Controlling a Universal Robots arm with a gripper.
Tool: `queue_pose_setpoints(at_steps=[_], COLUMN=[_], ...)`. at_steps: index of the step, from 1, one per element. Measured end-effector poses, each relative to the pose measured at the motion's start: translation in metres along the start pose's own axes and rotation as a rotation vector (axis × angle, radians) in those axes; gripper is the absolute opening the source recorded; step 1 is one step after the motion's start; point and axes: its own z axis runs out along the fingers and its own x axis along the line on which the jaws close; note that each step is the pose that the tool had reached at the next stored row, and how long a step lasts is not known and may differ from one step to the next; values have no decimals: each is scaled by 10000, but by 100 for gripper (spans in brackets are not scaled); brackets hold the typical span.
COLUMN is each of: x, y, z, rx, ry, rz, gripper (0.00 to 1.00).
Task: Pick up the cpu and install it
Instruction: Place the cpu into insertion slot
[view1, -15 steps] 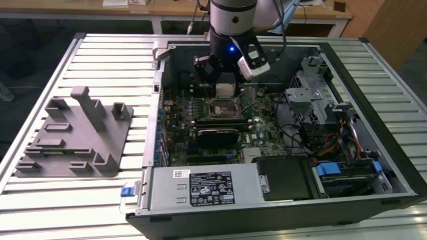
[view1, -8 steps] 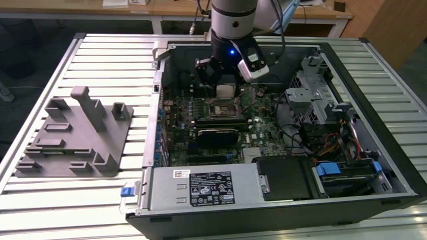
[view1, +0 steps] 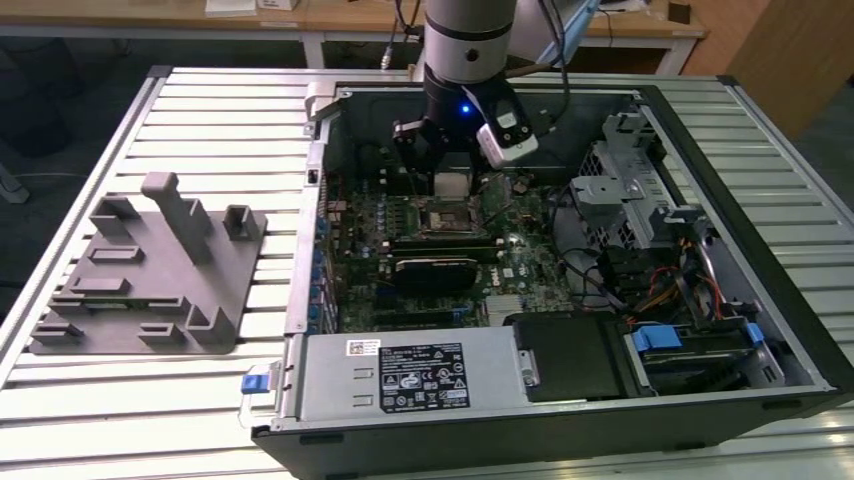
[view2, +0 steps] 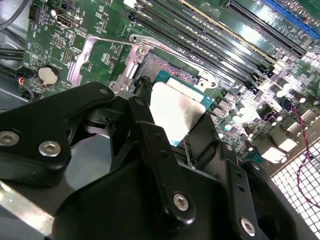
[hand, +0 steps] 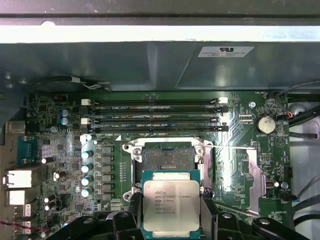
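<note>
We had the gripper (view1: 451, 178) pinching the cpu (hand: 171, 205) by two edges, hanging right by the motherboard's open socket (hand: 167, 159).

Soft, even overhead light falls on the slatted surface (view1: 160, 120) in the exterior view; the computer case (view1: 534, 430) interior sits in shadow; in the second wrist view glare whitens the cpu (view2: 175, 112) – in the first wrist view the case's rim (hand: 160, 34) burns out to a white band.

The cpu (hand: 171, 204), a silvery square plate with green rim, hangs level, gripped at two edges by the pincer (hand: 171, 214), just beside the open socket (hand: 167, 157).
</note>
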Motion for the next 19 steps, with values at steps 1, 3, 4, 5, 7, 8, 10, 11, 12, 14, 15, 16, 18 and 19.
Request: queue_pose_setpoints(at_steps=[1, 3, 4, 5, 7, 8, 10, 11, 12, 14, 15, 16, 18, 19], x=[0, 0, 0, 0, 0, 0, 0, 0, 0, 0, 0, 0, 0, 0], y=[0, 0, 0, 0, 0, 0, 0, 0, 0, 0, 0, 0, 0, 0], z=[0, 1, 1, 1, 1, 2, 2, 2, 2, 3, 3, 2, 2, 2], rx=[-1, -1, -1, 0, -1, 0, -1, 0, 2, 8, 12, 18, 26, 32], ry=[0, 0, 0, 0, 0, 0, 0, -1, -6, -20, -29, -38, -57, -66], rz=[0, 0, 0, 0, 0, 0, 1, 22, 99, 358, 520, 689, 1039, 1217], gripper=[55, 55, 55, 55, 55, 55, 55, 55, 55, 55, 55, 55, 55, 55])
